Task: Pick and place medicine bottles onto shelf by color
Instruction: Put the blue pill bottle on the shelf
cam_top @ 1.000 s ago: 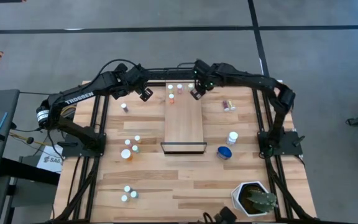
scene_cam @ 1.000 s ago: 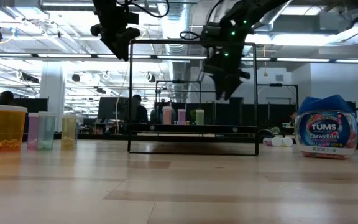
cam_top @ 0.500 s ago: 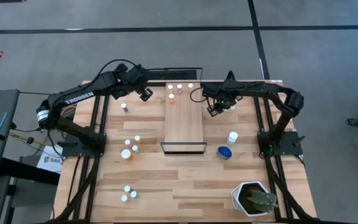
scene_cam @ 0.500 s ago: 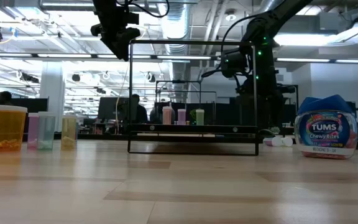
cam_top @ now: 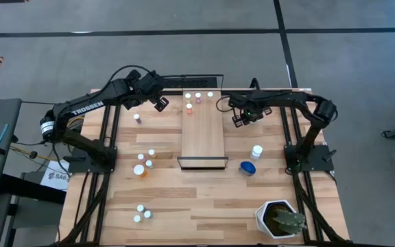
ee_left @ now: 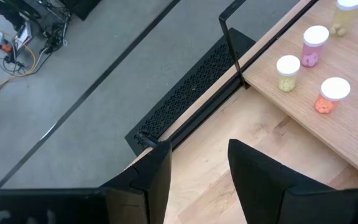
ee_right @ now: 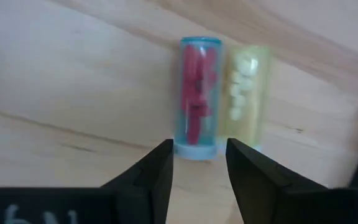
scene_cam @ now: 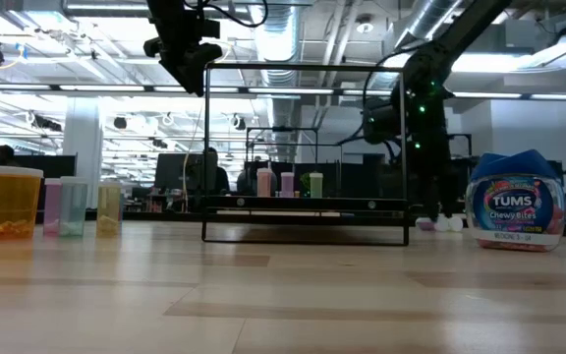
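Observation:
My right gripper is open and hangs just above two small bottles that lie side by side on the tabletop to the right of the shelf: a pink-filled one and a yellowish one. Its fingers point down at the pink bottle's cap end and touch nothing. The light-wood shelf carries several small white-capped bottles upright at its far end. My left gripper is open and empty, high up near the shelf's far left corner.
Small bottles stand in groups left of the shelf and near the front left, and one stands alone. A white bottle, a blue bottle and a white plant pot are on the right.
My right gripper has gone from above the shelf's far end toward the table's right edge and down, and now hangs low over the two lying bottles.

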Robot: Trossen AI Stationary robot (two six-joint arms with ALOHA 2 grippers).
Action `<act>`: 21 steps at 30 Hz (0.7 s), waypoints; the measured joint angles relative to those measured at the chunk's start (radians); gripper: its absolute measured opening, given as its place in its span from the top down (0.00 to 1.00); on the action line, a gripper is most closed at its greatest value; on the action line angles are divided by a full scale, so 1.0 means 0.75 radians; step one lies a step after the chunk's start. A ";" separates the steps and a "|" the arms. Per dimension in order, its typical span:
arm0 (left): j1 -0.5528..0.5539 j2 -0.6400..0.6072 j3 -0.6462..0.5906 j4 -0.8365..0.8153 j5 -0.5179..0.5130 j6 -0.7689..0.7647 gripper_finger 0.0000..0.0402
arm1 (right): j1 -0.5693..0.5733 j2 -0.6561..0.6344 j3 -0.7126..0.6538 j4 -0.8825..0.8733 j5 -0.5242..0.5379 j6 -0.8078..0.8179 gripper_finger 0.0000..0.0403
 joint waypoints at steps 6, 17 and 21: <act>0.000 0.000 0.000 0.000 0.000 0.000 0.63 | -0.036 -0.001 -0.062 0.123 -0.017 0.004 0.61; 0.000 0.000 0.000 0.000 0.000 0.000 0.63 | -0.040 -0.001 -0.065 0.235 -0.022 -0.023 0.65; 0.000 0.000 0.000 0.000 0.000 0.000 0.63 | -0.023 -0.001 -0.065 0.227 -0.022 -0.041 0.67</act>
